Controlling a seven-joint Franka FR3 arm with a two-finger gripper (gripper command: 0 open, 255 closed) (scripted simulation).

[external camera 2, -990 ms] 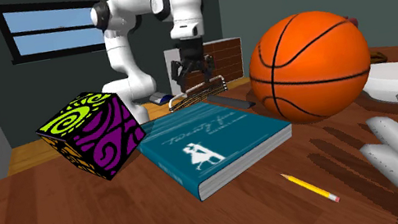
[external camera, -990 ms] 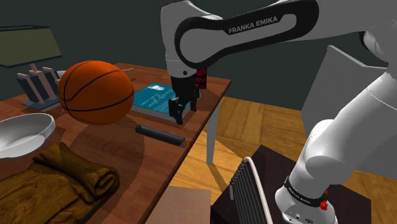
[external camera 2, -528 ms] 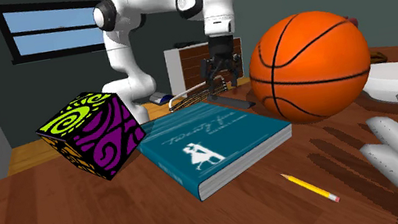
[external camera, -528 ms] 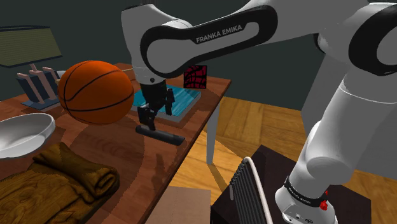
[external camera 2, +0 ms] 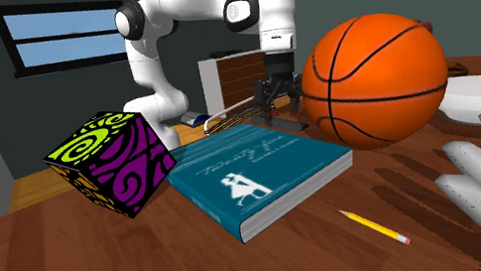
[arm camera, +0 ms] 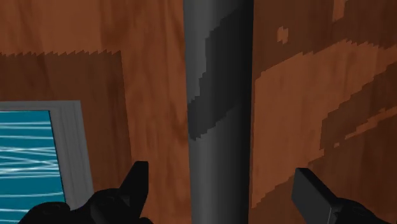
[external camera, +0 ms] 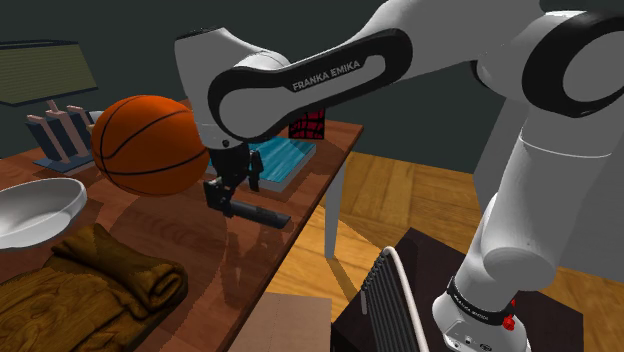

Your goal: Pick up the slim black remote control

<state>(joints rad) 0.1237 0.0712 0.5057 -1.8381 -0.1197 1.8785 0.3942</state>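
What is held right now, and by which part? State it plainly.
Nothing is held. The jaws stand open astride the slim black bar-shaped remote control, touching neither side.

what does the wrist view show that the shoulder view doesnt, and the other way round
Wrist view: the gripper with fingers open, standing either side of the dark remote without touching it. Shoulder view: the basketball, white bowl, brown cloth and lamp. Both: the remote, the teal book and the wooden table.
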